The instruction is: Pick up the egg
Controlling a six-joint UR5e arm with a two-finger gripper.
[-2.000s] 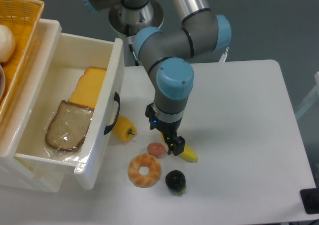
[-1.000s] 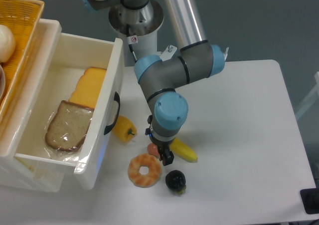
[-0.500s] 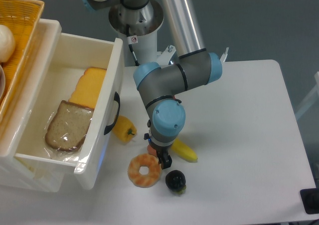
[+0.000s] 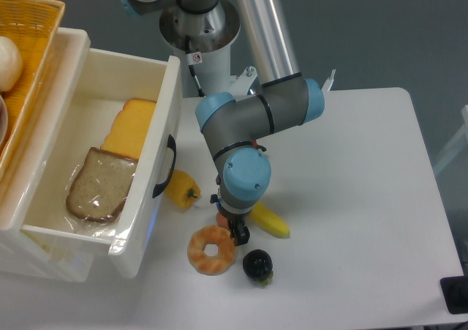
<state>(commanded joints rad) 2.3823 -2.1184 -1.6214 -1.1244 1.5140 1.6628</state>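
Note:
The egg point(image 4: 221, 218) is a small pinkish oval on the white table, just above the doughnut. Only a sliver of it shows at the left edge of the arm's wrist. My gripper point(image 4: 228, 225) is lowered straight over it, with the blue-capped wrist hiding most of the fingers. One dark fingertip point(image 4: 239, 233) shows on the egg's near right side, close to the table. The other finger is hidden, so the gap between the fingers cannot be read.
An orange ring doughnut point(image 4: 212, 249) lies right below the egg, with a dark round fruit point(image 4: 257, 265) to its right. A banana point(image 4: 270, 222) and a yellow pepper point(image 4: 182, 189) flank the gripper. An open white drawer point(image 4: 164, 147) with bread and cheese stands at left.
The arm swung left from beside the banana and came down over the egg, which now shows only as a sliver. In the last half second it barely shifted.

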